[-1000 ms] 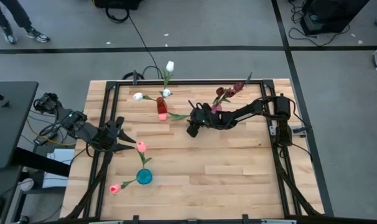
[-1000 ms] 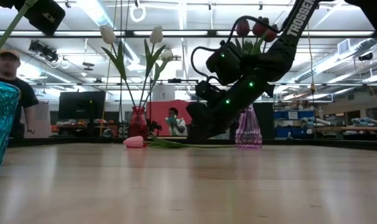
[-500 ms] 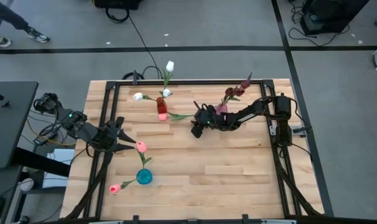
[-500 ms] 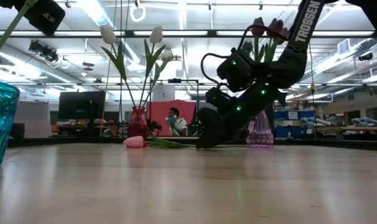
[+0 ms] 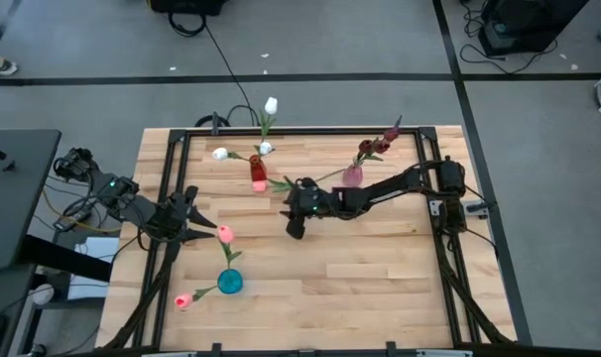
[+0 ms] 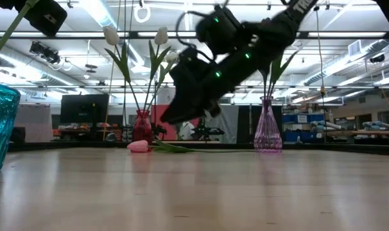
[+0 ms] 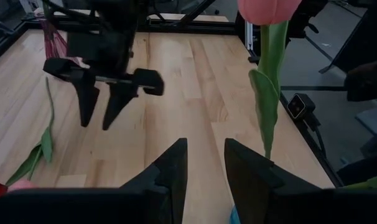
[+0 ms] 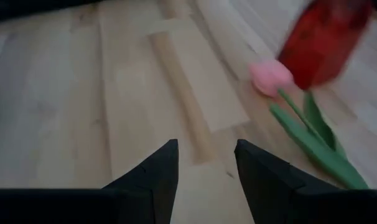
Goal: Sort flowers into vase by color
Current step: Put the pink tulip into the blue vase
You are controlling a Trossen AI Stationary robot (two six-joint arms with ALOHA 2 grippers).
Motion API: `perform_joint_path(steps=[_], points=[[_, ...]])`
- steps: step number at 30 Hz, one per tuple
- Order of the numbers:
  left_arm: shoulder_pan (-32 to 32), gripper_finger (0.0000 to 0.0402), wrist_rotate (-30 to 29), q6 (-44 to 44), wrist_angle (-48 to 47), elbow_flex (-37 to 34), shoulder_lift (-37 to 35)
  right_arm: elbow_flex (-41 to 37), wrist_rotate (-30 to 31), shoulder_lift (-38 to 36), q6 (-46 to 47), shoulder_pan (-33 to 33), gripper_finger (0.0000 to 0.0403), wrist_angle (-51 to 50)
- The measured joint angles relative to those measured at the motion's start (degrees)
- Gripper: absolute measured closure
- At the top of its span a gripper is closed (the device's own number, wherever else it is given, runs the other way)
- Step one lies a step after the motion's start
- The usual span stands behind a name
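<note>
The right gripper (image 5: 294, 224) had swung away from the purple vase (image 5: 352, 176) with the maroon flowers (image 5: 378, 145) near the table's back right corner, toward the pink flower (image 8: 270, 76) lying beside the red vase (image 5: 257, 171) near the back edge. Its fingers stood apart, holding nothing, so that flower looked to be the next pick. The left gripper (image 5: 189, 227) waited open near the left edge by the teal vase (image 5: 229, 282). The lying flower was easy to make out from above.
</note>
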Motion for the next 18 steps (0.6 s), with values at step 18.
perform_joint_path(steps=[18], points=[[0.01,0.0291,-0.63,0.49,0.01,0.0,0.01,5.91,-7.33,0.9,-10.84,-13.98,0.0231,-10.42]])
